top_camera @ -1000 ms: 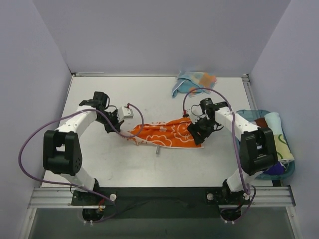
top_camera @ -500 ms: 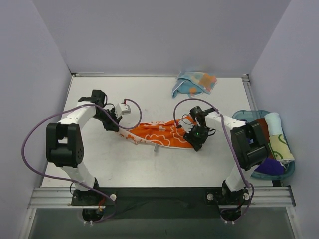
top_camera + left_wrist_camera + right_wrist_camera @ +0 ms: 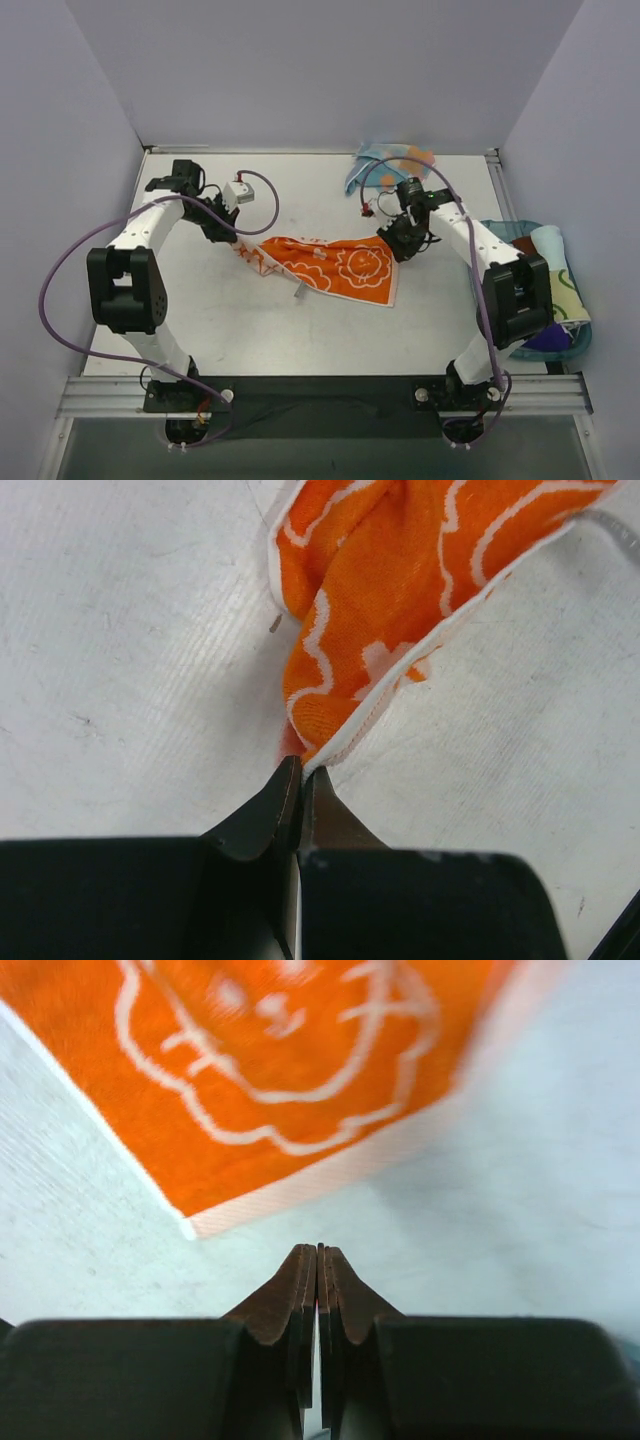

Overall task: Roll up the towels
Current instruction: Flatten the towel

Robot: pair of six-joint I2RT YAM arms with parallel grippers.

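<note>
Orange-print towel is laid fairly flat mid-table. Its long axis runs L–R w/ a slight slant. The L end is bunched and narrow, the R end spread wider. It is flanked by both arms: L gripper is set at the towel's L tip, R gripper just beside its far R corner.

L gripper: jaws are pressed together, and in the L wrist view the towel's white-hemmed corner is seen pinched right at the tips. R gripper: jaws are also closed tight, but nothing is held betw. them. In the R wrist view the towel lies just ahead of the tips, w/ bare table in the gap.

So the cloth is held at one end only. Before any rolling, the R edge would prob. need to be taken by the R arm, the nearer one to that end. The towel lies toward table centre from it.

Pose: L arm is reached out far-left, wrist bent inward & down at the towel. R arm is stretched fwd, wrist angled down at the corner. Blue towel is seen crumpled at the far edge, beyond the R gripper, not yet handled.
</note>
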